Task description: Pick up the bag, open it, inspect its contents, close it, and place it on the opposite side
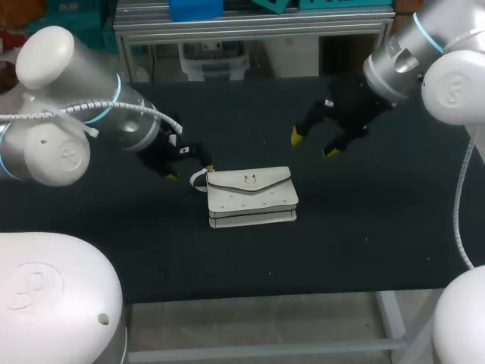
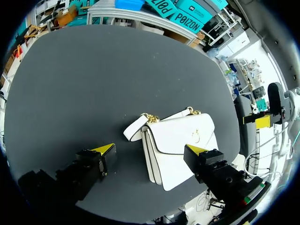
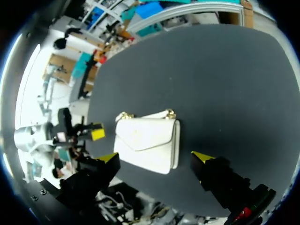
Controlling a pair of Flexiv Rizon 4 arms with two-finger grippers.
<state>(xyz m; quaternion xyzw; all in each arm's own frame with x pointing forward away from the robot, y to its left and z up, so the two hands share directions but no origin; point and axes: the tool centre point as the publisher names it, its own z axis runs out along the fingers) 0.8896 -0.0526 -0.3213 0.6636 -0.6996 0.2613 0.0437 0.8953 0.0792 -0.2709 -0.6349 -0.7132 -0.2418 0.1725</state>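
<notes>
White bag (image 1: pixel 251 197) lies closed on the table (image 1: pixel 364 243), left pincer (image 1: pixel 190 172) and right pincer (image 1: pixel 313 144) both spread apart.

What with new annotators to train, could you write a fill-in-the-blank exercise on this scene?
1. The white bag lies on the black table with its flap ____.
2. The left gripper and the right gripper both have their fingers ____.
3. The bag's strap lies at the end nearest the ____ gripper.
Missing words: closed; open; left.
</notes>
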